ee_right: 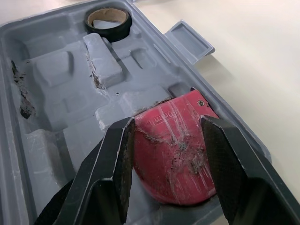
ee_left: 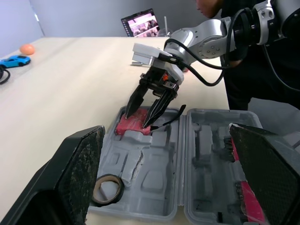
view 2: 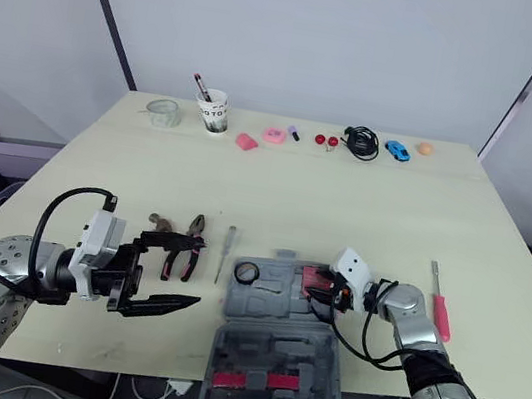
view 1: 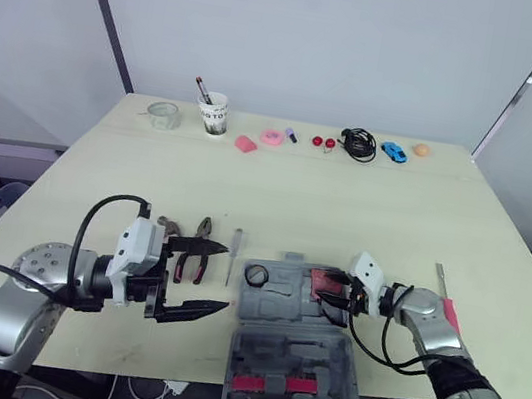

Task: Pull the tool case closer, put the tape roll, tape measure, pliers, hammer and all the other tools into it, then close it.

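Flanking the tool case [view 1: 280, 303]: pliers [view 1: 202, 268] and screwdriver [view 1: 233, 255] left, red-handled tool [view 1: 449, 314] right.

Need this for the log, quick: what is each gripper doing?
Left gripper: open, empty.
Right gripper: closed on the red tape measure inside the tool case.

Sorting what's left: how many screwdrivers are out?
2: a thin screwdriver between pliers and tool case; a red-handled screwdriver right of the case. The left gripper may hide more.
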Available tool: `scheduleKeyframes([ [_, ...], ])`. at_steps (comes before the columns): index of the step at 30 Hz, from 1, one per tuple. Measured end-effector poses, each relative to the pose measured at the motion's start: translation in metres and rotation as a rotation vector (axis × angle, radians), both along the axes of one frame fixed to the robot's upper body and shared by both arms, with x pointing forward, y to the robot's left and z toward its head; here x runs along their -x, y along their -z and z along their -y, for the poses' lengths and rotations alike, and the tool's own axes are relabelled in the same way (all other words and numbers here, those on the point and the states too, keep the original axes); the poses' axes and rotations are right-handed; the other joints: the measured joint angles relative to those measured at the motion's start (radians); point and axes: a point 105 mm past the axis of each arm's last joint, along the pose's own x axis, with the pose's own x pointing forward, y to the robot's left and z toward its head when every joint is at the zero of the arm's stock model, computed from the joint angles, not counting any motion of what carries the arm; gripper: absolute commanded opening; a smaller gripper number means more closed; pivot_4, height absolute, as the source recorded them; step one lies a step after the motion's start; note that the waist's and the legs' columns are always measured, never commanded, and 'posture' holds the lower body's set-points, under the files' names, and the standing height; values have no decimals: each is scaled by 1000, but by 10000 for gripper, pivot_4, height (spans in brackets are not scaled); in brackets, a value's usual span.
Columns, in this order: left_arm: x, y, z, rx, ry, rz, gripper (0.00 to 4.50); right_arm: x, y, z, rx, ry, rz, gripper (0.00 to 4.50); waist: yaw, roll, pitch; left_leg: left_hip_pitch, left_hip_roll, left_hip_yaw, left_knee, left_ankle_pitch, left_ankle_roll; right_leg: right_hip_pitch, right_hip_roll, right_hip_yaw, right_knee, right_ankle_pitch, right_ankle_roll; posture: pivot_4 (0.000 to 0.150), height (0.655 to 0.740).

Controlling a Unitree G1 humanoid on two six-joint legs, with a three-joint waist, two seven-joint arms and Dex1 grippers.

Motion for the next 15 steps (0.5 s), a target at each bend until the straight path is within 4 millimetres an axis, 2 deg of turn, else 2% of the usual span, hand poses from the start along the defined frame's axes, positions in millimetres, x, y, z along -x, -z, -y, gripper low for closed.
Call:
scheduleKeyframes([
  [5,0,3,2,-3,3,-8,45000,1,-3,1,-21,8,74,23004,0,-2,-2,-1,0,-1,0,0,0,0,-1,0,0,0,0,1500,7400],
  [11,-2,5,5,32,-18,-5,45000,7,-15,4,-67,36,180,23004,-1,6,3,-5,0,-2,0,0,0,-4,0,0,0,0,0,1500,7400],
  [13,-1,8,5,45,-27,-10,45000,9,-26,6,-98,47,210,23004,-1,7,4,-7,0,-2,-1,0,0,-6,0,0,0,0,0,1500,7400],
  [14,-2,12,4,55,-47,-23,45000,10,-41,6,-136,57,252,23004,-4,7,4,-7,0,-3,-1,0,0,-6,1,1,0,0,0,1500,7400],
  [15,-2,12,5,61,-51,-22,45000,10,-45,7,-145,61,263,23004,-4,7,4,-7,0,-3,-1,0,0,-6,1,1,0,0,0,1500,7400],
])
